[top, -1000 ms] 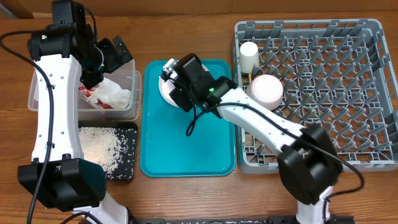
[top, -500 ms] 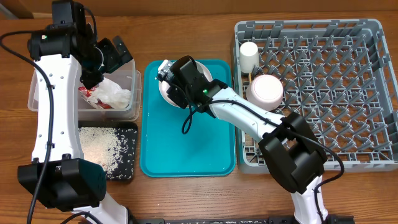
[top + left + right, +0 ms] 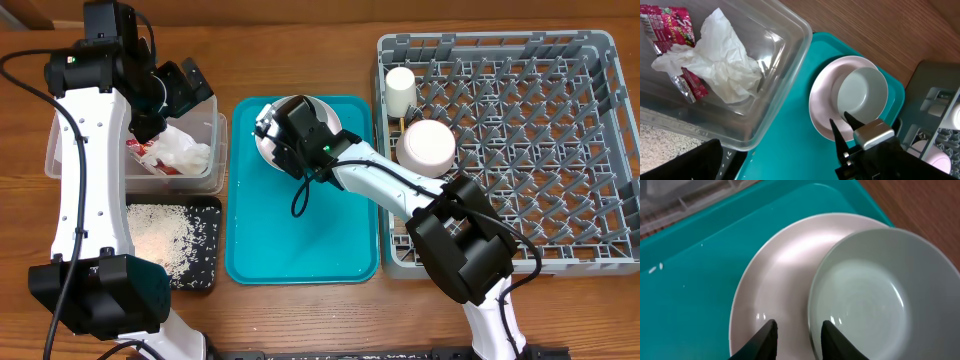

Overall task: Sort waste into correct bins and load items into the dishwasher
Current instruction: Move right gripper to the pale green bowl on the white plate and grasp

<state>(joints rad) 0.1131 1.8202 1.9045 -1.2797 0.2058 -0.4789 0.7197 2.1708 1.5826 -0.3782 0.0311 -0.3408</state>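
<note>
A small white bowl (image 3: 865, 295) sits on a whitish-pink plate (image 3: 780, 275) at the far end of the teal tray (image 3: 300, 230). My right gripper (image 3: 800, 330) is open and straddles the bowl's left rim, with one finger over the plate and one over the bowl's inside. It also shows in the left wrist view (image 3: 845, 127). My left gripper (image 3: 185, 85) is open and empty above the clear tub (image 3: 135, 185). The tub holds the white tissue (image 3: 722, 65) and the red wrapper (image 3: 670, 27). Rice (image 3: 155, 235) lies in the black tray (image 3: 205, 270). I cannot make out the chopsticks.
The grey dish rack (image 3: 600, 45) stands on the right. In its far-left part are a pale cup (image 3: 401, 88) and an upturned bowl (image 3: 427, 145). A few rice grains lie on the teal tray's left side. The tub and black tray stand close to the teal tray's left edge.
My right gripper has shifted a little left over the plate and bowl. The left arm has not moved.
</note>
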